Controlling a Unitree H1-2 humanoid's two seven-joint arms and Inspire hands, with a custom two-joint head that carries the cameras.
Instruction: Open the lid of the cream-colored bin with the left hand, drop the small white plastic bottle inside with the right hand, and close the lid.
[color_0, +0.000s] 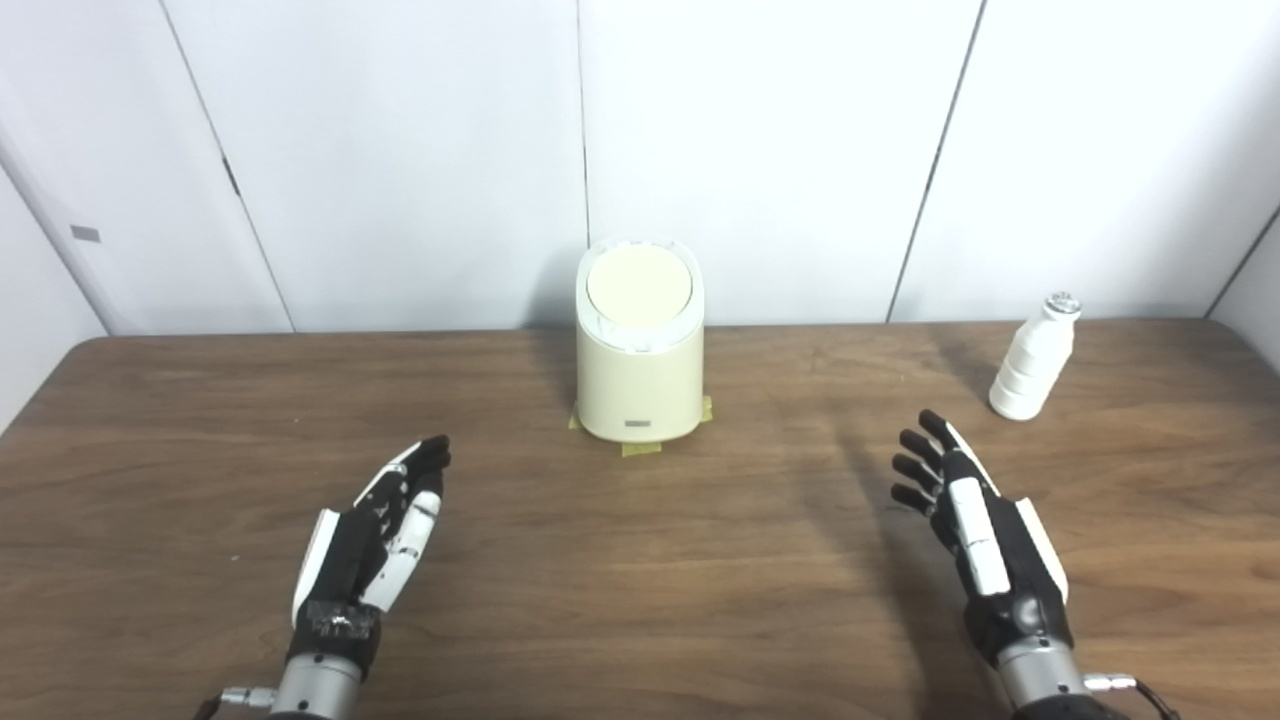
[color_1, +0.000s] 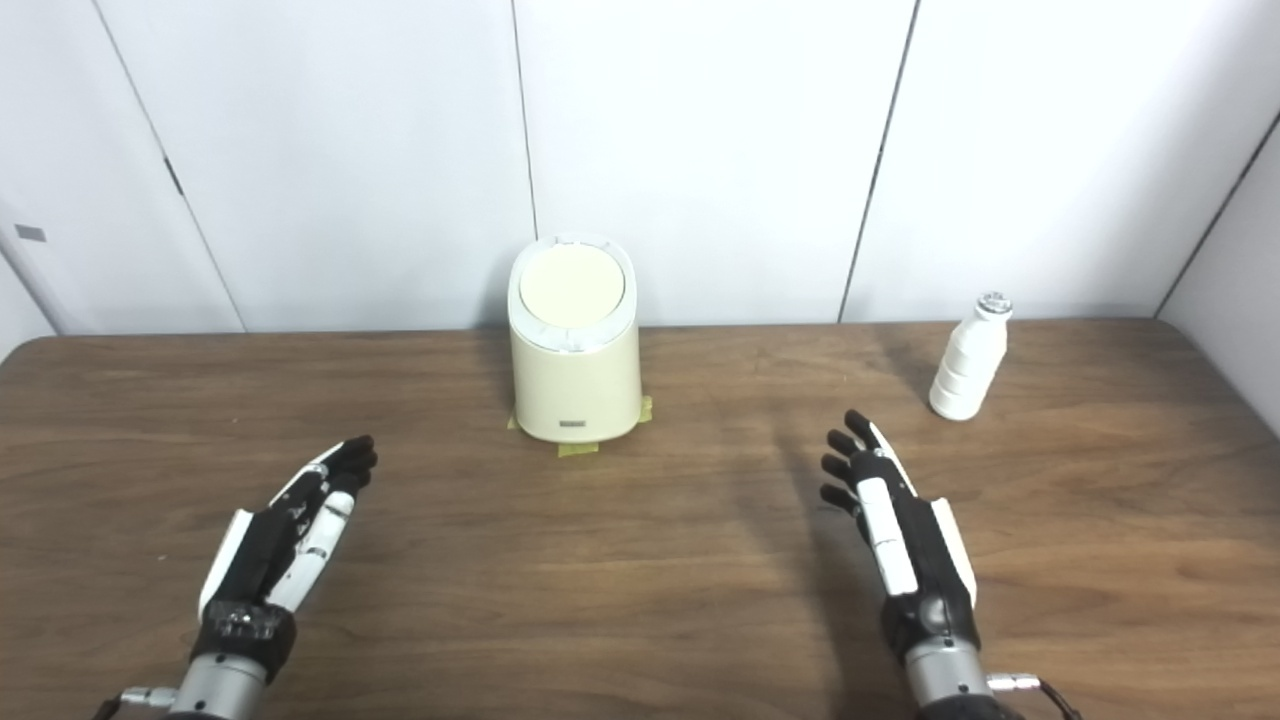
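The cream-colored bin (color_0: 640, 375) stands at the back middle of the table, its round lid (color_0: 639, 286) shut flat on top. A small white plastic bottle (color_0: 1034, 358) with a silver cap stands upright at the back right. My left hand (color_0: 372, 540) hovers over the near left of the table, open and holding nothing, well short of the bin. My right hand (color_0: 975, 530) is open too, fingers spread, a short way in front and to the left of the bottle, touching nothing.
Yellow tape pieces (color_0: 640, 448) stick out under the bin's base. The brown wooden table (color_0: 640, 560) runs back to white wall panels (color_0: 760, 150) just behind the bin and bottle.
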